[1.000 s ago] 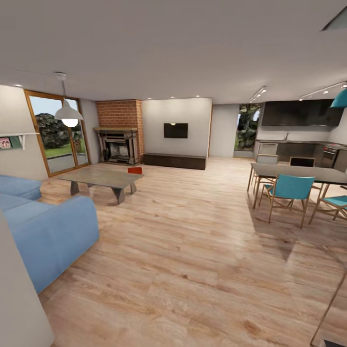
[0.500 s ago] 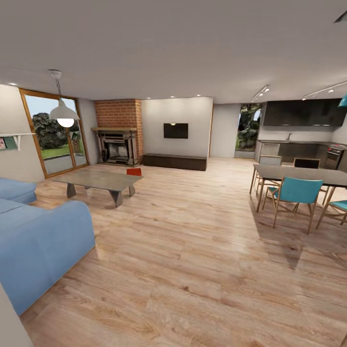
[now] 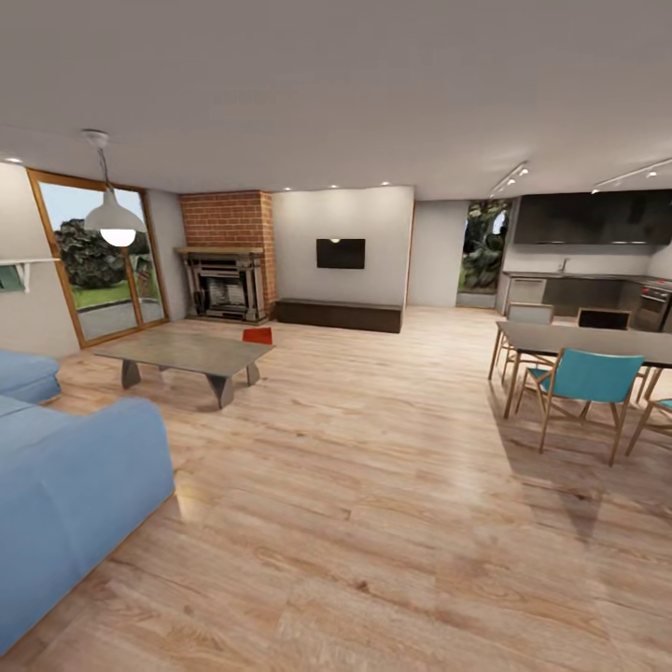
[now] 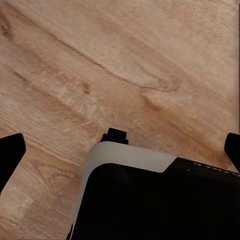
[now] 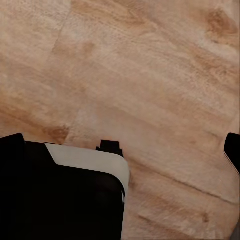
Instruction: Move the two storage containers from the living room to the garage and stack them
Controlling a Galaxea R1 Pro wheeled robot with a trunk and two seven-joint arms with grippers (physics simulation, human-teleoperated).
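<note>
I am in the living room, over its light wood-plank floor (image 3: pixel 373 485). In the head view one orange-red storage container (image 3: pixel 259 335) stands on the floor just beyond the far corner of the low coffee table (image 3: pixel 182 352), which hides its lower part. It is far ahead, to the left. My left gripper (image 4: pixel 121 149) hangs open over bare planks, with its black fingertips (image 4: pixel 10 152) wide apart and nothing between them. My right gripper (image 5: pixel 121 147) is open above the planks as well, also with nothing between its fingers.
A blue sofa (image 3: pixel 65 485) fills the near left. A dining table (image 3: pixel 597 342) with teal chairs (image 3: pixel 586 378) stands at the right. At the back are the brick fireplace (image 3: pixel 226 280), a low dark bench (image 3: pixel 340 314) and a wall TV (image 3: pixel 340 253). Open floor runs down the middle.
The whole head view has shifted: the sofa and lamp slid left, the dining chairs slid right and the room sits slightly nearer, so the camera moved. The container stays by the table.
</note>
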